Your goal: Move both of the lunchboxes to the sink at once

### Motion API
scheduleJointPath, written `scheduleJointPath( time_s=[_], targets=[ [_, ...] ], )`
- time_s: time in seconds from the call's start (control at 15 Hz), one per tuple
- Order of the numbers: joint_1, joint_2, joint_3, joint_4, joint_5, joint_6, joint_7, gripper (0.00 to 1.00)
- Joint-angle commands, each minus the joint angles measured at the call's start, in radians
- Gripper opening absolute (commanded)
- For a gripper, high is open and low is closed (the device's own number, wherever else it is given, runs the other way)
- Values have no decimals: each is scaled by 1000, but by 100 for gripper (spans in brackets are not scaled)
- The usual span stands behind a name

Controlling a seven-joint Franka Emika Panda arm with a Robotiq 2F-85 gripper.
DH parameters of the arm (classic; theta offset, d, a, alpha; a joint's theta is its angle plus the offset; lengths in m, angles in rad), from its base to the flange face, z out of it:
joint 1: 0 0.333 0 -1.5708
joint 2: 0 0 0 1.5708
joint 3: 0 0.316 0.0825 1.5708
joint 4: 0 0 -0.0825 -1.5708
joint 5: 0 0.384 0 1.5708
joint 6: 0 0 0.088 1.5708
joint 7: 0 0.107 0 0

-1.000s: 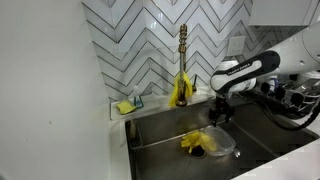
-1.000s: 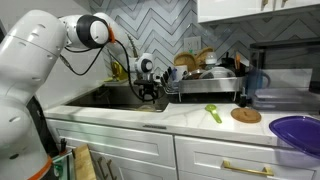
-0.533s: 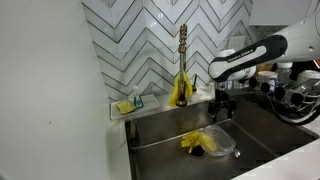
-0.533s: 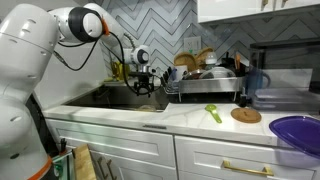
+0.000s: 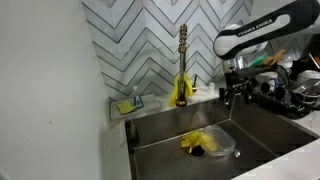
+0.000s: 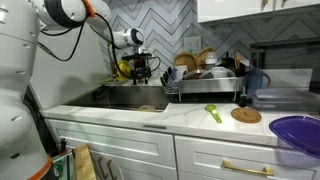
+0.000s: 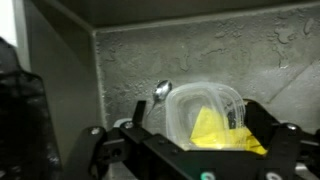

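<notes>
Gripper (image 5: 235, 98) hovering above sink (image 5: 165, 128), fingers wide and empty, clear lunchboxes (image 5: 225, 146) at its 6 o'clock near the front edge, bare steel at their 3 o'clock

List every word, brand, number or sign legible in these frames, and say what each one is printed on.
One name can be read.
White lettering along the black panel of the robot arm link, in an exterior view: "FRANKA EMIKA".
Clear plastic lunchboxes in the stainless-steel sink, wrist view: no label visible.
</notes>
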Motion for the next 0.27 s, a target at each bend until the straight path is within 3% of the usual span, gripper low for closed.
scheduleJointPath(
  time_s=[0.0, 0.2],
  targets=[
    [0, -11, 2, 6, -5, -7, 1, 100],
    [0, -6, 1, 7, -4, -7, 1, 100]
  ],
)
